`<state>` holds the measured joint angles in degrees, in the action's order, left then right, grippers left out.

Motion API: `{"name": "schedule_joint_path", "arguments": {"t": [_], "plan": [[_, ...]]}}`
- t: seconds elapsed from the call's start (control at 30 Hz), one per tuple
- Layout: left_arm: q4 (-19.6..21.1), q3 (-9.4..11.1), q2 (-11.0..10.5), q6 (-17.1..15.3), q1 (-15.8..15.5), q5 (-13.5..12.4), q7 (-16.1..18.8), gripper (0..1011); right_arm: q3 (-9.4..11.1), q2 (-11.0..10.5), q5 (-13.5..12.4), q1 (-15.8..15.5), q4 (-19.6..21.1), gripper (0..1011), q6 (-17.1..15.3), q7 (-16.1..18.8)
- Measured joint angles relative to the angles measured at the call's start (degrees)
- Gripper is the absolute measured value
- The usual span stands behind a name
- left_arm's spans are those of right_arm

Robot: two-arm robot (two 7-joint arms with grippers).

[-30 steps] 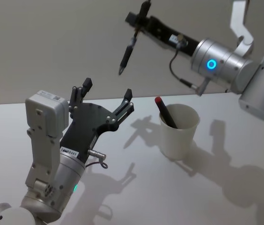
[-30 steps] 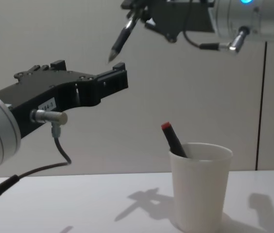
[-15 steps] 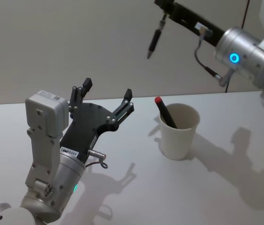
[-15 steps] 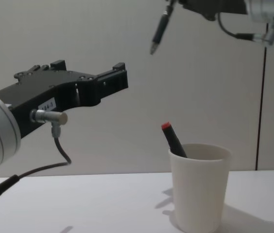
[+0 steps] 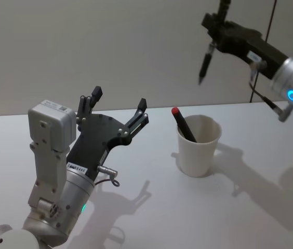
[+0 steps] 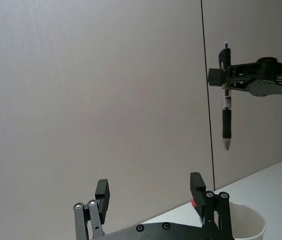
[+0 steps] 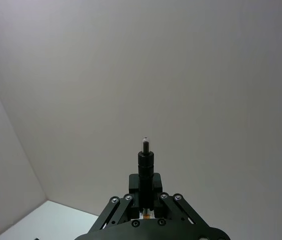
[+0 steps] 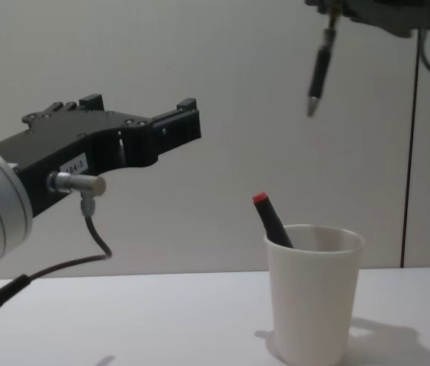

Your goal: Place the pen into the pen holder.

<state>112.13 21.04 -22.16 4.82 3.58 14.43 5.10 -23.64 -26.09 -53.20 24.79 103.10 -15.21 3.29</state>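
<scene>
From the head view, the right gripper (image 5: 220,32) hangs high over the right side of the white counter (image 5: 136,207), its fingers pinching a black pen (image 5: 205,61) that points tip down. The pen is in the air, above and slightly far of the pen holder (image 5: 198,146), a white paper cup standing on the counter with a red-capped marker (image 5: 183,124) leaning inside it. The left gripper (image 5: 119,106) is raised on the left, its fingers spread around nothing.

In the left wrist view, just past the right finger is the cup's rim (image 6: 246,222), and the pen (image 6: 226,112) hangs upright well above it.

The right wrist view looks along the pinched pen (image 7: 145,170) toward a bare wall.

From the chest view, the pen (image 8: 318,76) hovers well above the cup (image 8: 312,293), tilted slightly.
</scene>
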Motion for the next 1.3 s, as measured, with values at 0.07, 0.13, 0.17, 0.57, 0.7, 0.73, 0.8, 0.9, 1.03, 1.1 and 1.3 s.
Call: {"name": "schedule_joint_path", "arguments": {"t": [0.07,0.13,0.17,0.57,0.7,0.73,0.8,0.9,1.03,1.1,1.3], "plan": [[0.0,0.0,0.0,0.0,0.0,0.0,0.0,1004,0.0,-0.9,0.8,-0.7,0.9,130,0.7,-0.4],[0.0,0.0,0.0,0.0,0.0,0.0,0.0,1003,0.0,-1.8,2.1,-1.8,2.1,130,1.9,-1.0],[0.0,0.0,0.0,0.0,0.0,0.0,0.0,1003,0.0,-2.1,2.5,-2.1,2.4,130,2.3,-1.2],[0.0,0.0,0.0,0.0,0.0,0.0,0.0,1003,-0.7,-3.7,8.0,-5.3,5.0,130,5.4,-3.7],[0.0,0.0,0.0,0.0,0.0,0.0,0.0,1003,-1.2,-3.3,9.3,-5.6,4.9,130,5.3,-3.7],[0.0,0.0,0.0,0.0,0.0,0.0,0.0,1003,-1.4,-3.1,9.7,-5.6,4.6,130,5.1,-3.7],[0.0,0.0,0.0,0.0,0.0,0.0,0.0,1003,-1.6,-2.8,10.1,-5.7,4.4,130,4.9,-3.7],[0.0,0.0,0.0,0.0,0.0,0.0,0.0,1003,-2.0,-2.3,10.9,-5.7,3.6,130,4.4,-3.7],[0.0,0.0,0.0,0.0,0.0,0.0,0.0,1003,-2.5,-1.6,11.8,-5.7,2.5,130,4.0,-3.5],[0.0,0.0,0.0,0.0,0.0,0.0,0.0,1002,-2.8,-1.1,12.4,-5.6,1.8,130,3.7,-3.4],[0.0,0.0,0.0,0.0,0.0,0.0,0.0,1004,-3.6,0.3,13.7,-5.2,-0.4,130,3.1,-3.0]]}}
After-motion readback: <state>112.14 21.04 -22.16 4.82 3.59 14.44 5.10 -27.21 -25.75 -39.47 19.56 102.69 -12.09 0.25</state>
